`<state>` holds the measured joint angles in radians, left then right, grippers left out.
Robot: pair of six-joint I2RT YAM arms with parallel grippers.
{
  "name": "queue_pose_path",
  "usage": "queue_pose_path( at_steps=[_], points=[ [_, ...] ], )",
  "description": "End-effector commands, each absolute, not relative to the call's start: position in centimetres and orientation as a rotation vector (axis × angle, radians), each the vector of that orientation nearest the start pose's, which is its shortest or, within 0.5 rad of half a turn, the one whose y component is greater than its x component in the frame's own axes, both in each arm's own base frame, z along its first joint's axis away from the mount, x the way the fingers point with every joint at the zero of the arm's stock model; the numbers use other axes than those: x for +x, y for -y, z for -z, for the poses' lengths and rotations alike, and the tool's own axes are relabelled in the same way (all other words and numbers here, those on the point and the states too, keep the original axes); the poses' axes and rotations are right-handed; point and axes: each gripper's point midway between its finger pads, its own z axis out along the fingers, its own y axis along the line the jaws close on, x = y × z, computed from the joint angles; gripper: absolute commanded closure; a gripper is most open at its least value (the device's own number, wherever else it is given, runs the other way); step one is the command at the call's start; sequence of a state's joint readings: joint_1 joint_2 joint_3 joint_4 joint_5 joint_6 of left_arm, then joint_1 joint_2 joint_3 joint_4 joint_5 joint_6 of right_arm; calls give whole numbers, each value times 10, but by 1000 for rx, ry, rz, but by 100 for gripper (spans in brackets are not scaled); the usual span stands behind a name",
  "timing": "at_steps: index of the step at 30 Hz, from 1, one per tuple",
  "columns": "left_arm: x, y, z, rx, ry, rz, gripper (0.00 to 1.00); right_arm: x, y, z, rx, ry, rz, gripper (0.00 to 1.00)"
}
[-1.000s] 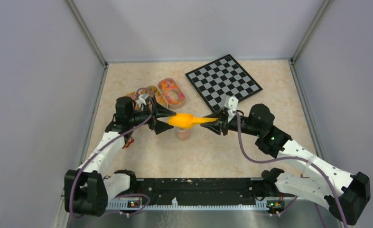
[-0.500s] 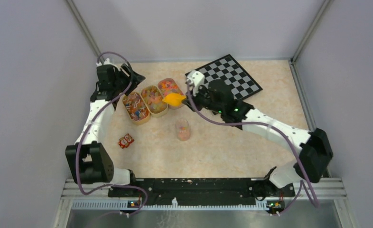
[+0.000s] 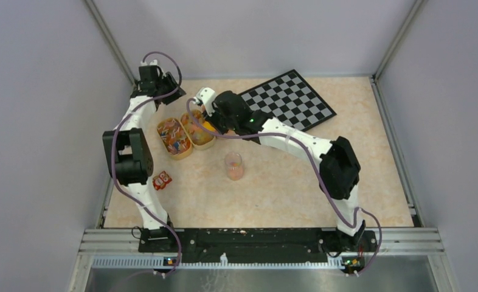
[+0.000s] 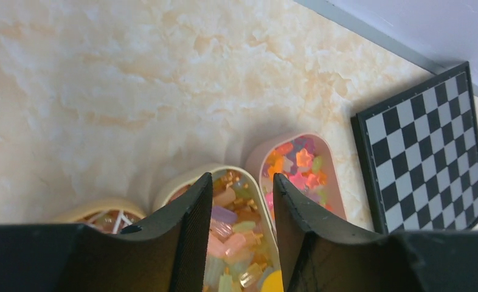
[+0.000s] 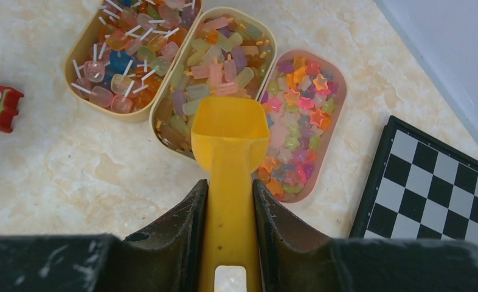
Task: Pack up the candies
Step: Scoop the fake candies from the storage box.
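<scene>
The candies fill three oval trays: stick-like ones [image 5: 127,55] at left, pastel blocks [image 5: 218,67] in the middle tray [image 3: 197,131], small mixed stars [image 5: 297,115] at right. My right gripper [image 5: 229,185] is shut on the handle of a yellow scoop [image 5: 230,131]. The scoop's empty bowl hangs over the right side of the middle tray. From above, the right gripper [image 3: 211,120] covers the third tray. My left gripper [image 4: 239,182] is open with nothing between its fingers, above the far end of the middle tray. It sits near the back left corner [image 3: 176,92].
A small clear jar [image 3: 233,165] with a few orange sweets in it stands in front of the trays. A little red owl-faced piece [image 3: 161,180] lies to the jar's left. A chessboard [image 3: 287,100] lies at the back right. Walls enclose the table.
Both grippers have left the jar. The right one carried the scoop back to the trays, first over the star tray, now over the middle one. The left arm swung to the back left corner.
</scene>
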<state>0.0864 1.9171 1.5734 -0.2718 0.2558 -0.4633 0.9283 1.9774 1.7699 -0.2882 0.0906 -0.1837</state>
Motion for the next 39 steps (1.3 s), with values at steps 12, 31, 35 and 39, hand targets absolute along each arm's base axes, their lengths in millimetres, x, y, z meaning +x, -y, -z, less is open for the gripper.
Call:
queue_pose_path(
  at_steps=[12, 31, 35, 39],
  points=[
    [567, 11, -125, -367, -2220, 513, 60, 368, -482, -192, -1149, -1798, -370, 100],
    [562, 3, -99, -363, -2304, 494, 62, 373, -491, -166, -1131, -1705, -349, 100],
    [562, 4, -95, -360, -2314, 510, 62, 372, -491, -158, -1135, -1704, -349, 100],
    [561, 6, -88, -362, -2328, 527, 62, 372, -490, -150, -1135, -1702, -349, 100]
  ],
)
